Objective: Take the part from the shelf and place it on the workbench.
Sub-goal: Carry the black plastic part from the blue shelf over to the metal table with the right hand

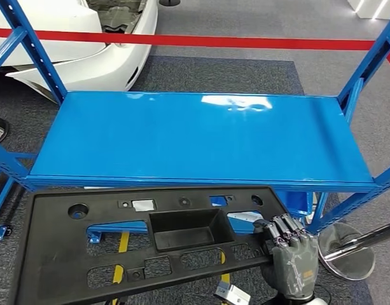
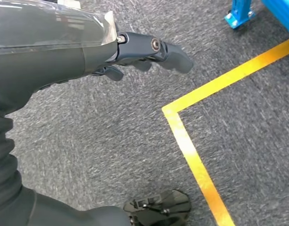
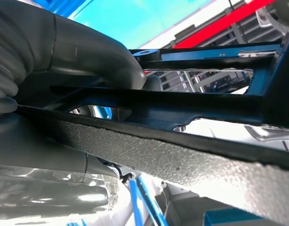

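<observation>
The part is a long black plastic panel [image 1: 135, 241] with cut-outs and a rectangular recess. It hangs level in front of the blue shelf [image 1: 202, 136], below the shelf's front lip. My right hand [image 1: 291, 254] grips the panel's right end from the near side, fingers curled over its edge. The right wrist view shows the panel's textured black edge [image 3: 193, 160] running across, with the thumb [image 3: 100, 56] lying over it. My left hand [image 2: 150, 52] hangs over the grey carpet with its fingers stretched out and nothing in them.
The blue shelf board is bare and glossy. Blue uprights [image 1: 34, 47] stand at both ends. A red barrier tape [image 1: 231, 41] runs behind the rack, and a white car [image 1: 87, 44] sits at the back left. Yellow floor tape [image 2: 193, 155] marks the carpet. A silver stanchion base [image 1: 348, 251] stands at right.
</observation>
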